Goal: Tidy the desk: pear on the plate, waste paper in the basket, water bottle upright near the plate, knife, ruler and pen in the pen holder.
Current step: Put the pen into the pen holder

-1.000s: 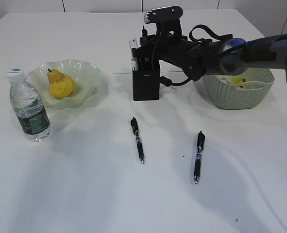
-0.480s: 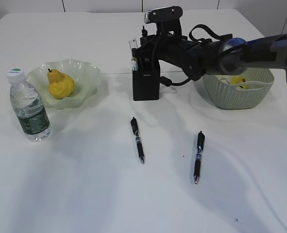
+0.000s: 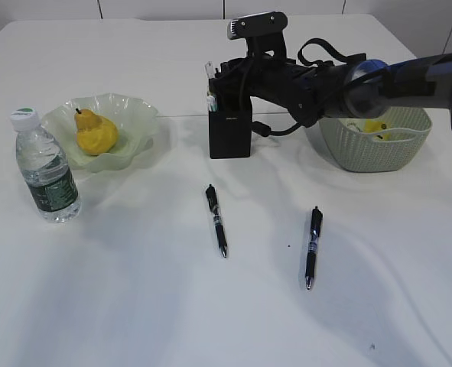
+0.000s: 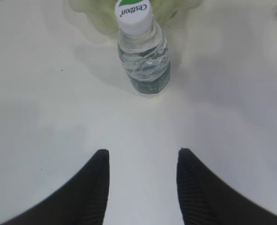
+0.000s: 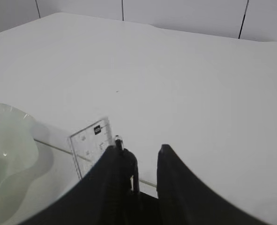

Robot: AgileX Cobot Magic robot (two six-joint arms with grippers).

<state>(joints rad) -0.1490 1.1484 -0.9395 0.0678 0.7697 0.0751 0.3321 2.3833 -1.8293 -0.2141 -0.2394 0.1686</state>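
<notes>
Right gripper (image 5: 138, 149): poised directly over the pen holder (image 3: 229, 134), fingers parted with a clear gap. A dark pen (image 5: 119, 139) stands in the holder and leans against the inner edge of one finger, and we judge it loose rather than clamped. Ruler (image 5: 90, 145): clear plastic, upright in the same holder, just beside that pen. Left gripper (image 4: 143, 152): fingers apart, empty, hovering high over the desk (image 3: 134, 306) and facing the bottle (image 3: 46, 168). Bottle: upright, cap on, just beside the plate (image 3: 138, 115). Pear (image 3: 95, 131): resting on the plate. Basket (image 3: 378, 149): behind the right arm, with something yellow inside that we cannot identify. Knife: we cannot make it out. Outstanding items: near pen (image 3: 216, 220) and far pen (image 3: 311, 246), both lying flat on the open desk, well apart from the holder. Handling note for the step in hand: we would lift the right gripper straight up, keeping the fingers wide so that neither one drags the leaning pen or tips the ruler, and swing away only once clear of the rim. For the next pick we would approach either flat pen from above, across its barrel and near its middle.
</notes>
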